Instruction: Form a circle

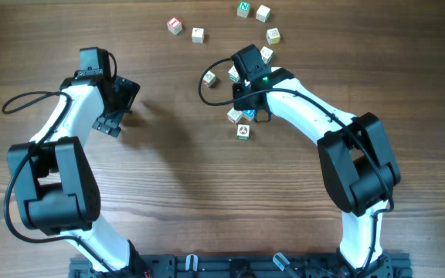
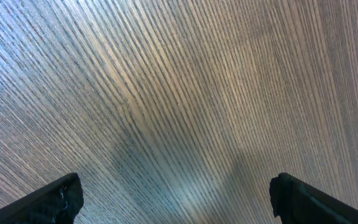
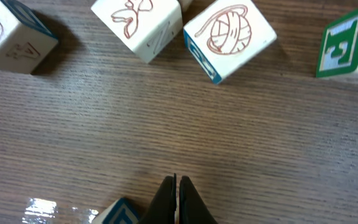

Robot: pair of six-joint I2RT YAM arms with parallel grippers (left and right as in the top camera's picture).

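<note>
While ring isn't formed yet, letter cubes [image 1: 197, 34] just sit in loose arc plus clump on counter [image 1: 191, 201], far side by right arm. Right tool [image 3: 177, 199] pressed together, empty, tip low among cubes. Left tool [image 1: 120, 106] spread wide, well apart from them. Most arranging left, imo.

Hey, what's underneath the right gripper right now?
Bare table lies below the shut right gripper, which holds nothing. A blue-edged cube sits beside it, mostly out of frame. From overhead, the right arm hides whatever else lies beneath.
</note>
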